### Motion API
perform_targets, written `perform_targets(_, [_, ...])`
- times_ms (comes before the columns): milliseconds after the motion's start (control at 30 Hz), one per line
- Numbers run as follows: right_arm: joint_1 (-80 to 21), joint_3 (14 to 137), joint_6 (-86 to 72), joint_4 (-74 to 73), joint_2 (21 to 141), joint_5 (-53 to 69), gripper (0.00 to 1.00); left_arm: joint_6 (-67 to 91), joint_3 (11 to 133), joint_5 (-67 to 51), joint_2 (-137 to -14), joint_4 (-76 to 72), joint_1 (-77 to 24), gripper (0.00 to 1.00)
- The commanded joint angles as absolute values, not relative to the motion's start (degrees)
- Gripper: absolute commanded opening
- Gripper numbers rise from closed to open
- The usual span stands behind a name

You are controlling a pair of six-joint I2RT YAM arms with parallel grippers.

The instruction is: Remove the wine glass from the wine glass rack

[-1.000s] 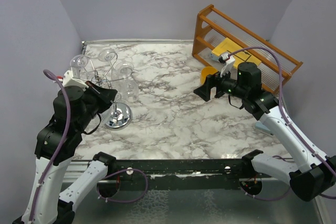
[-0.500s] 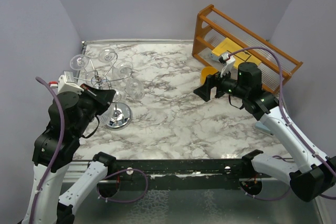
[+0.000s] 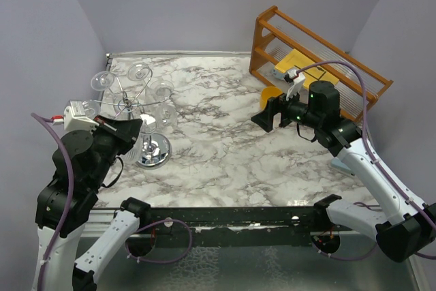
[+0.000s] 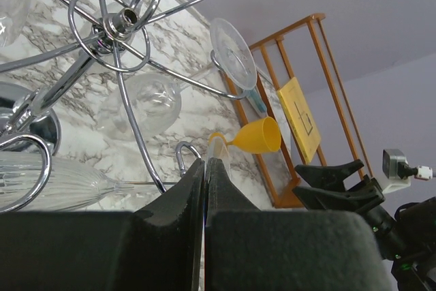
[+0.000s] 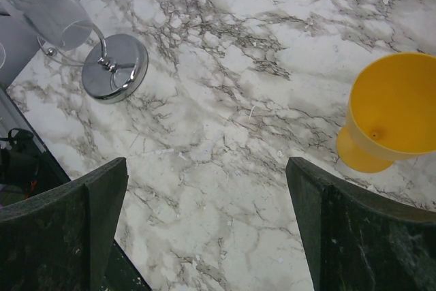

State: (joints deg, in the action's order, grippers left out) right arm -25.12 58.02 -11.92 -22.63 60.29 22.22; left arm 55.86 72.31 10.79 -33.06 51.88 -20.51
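— since you have the left wrist view up, where is the wine glass (image 4: pixel 54 182)?
— at the lower left of that view, on the wine glass rack (image 4: pixel 112 28). it is a ribbed one, lying almost sideways. its bowl is beside a curled wire arm and its thin stem runs toward the left gripper (image 4: pixel 205 165).
— is that pincer on it?
— its two fingers are pressed flat together with no gap. the stem passes behind one finger, and a pale glass edge shows just above the tips. whether the stem is actually pinched, i cannot tell.
— and the rack itself?
— it stands upright on the left part of the marble table (image 3: pixel 225 155). its round chrome base (image 5: pixel 114 67) sits flat on the marble and its scrolling arms spread out from the hub. other clear glasses (image 3: pixel 139 71) hang from those arms on the far side.
— what about the right side?
— the right gripper (image 5: pixel 204 168) hovers over the table, well apart from the rack, fingers spread wide with nothing between them. a yellow cup (image 5: pixel 392 107) stands on the marble near it. behind that, an orange-brown wooden shelf (image 3: pixel 320 59) sits at the far right corner, with a flat yellow thing (image 3: pixel 300 63) in it.
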Motion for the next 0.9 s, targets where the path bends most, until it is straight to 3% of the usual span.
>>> perform_targets(0, [-25.3, 59.0, -11.0, -21.7, 58.9, 22.9, 1.00, 56.9, 72.8, 14.5, -32.1, 50.9, -20.8, 0.00])
perform_targets(867, [-25.3, 59.6, -13.1, -22.4, 59.9, 22.3, 0.99, 59.8, 73.6, 11.0, -41.2, 46.7, -20.9, 0.00])
